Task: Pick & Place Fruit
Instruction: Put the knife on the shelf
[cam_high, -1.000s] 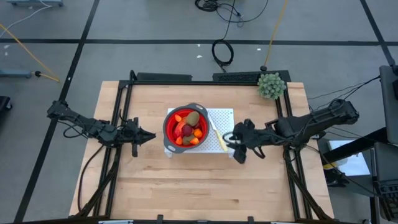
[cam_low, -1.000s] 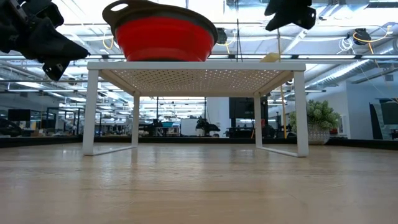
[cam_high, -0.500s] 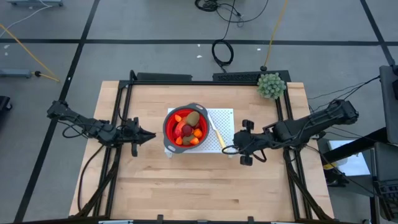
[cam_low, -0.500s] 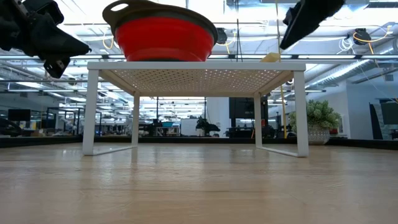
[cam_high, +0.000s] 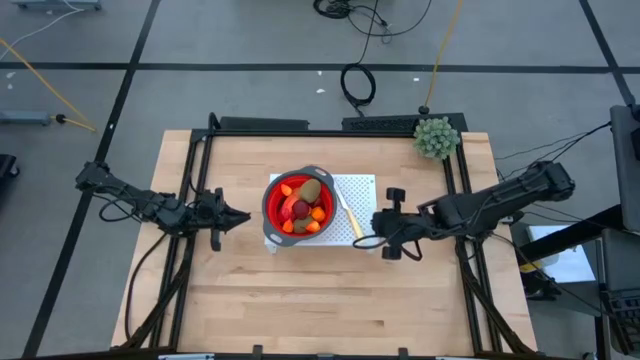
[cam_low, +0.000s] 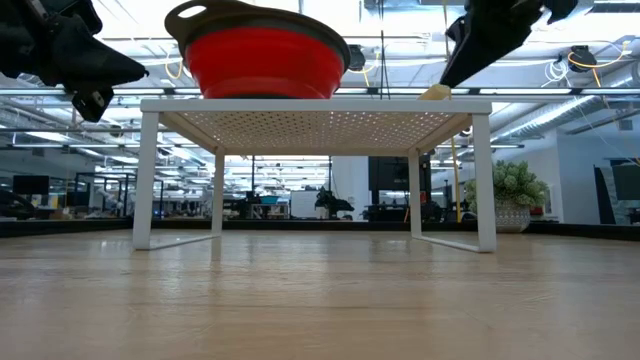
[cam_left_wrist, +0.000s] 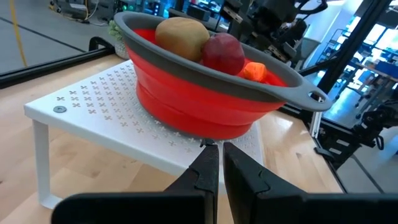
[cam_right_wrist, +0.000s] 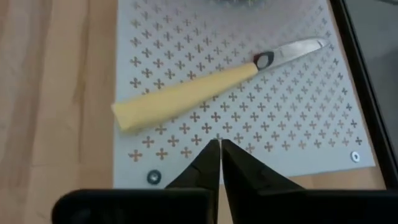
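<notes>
A red bowl with a grey rim (cam_high: 272, 200) stands on a white perforated rack (cam_high: 360, 186) at mid-table. The fruit lies in it: a brown kiwi-like oval (cam_left_wrist: 181, 35), a dark red ball (cam_left_wrist: 222, 53) and orange bits (cam_left_wrist: 255, 71). A slim knife with a pale handle (cam_right_wrist: 186, 96) lies on the rack to the right of the bowl. My right gripper (cam_right_wrist: 216, 149) is shut and slants down just over the rack's near right part, beside the knife's handle end (cam_low: 435, 92). My left gripper (cam_high: 243, 217) is shut, level, left of the rack, pointing at the bowl.
A green bushy ball (cam_high: 437, 137) sits at the table's far right corner. The rack stands on thin white legs (cam_low: 148, 175) with open space beneath. Bare wood lies along the near half of the table (cam_high: 320, 300).
My right gripper has shut its fingers, rolled about its own axis and sunk toward the rack beside the knife's handle end. The knife, the bowl and the fruit have stayed in place.
</notes>
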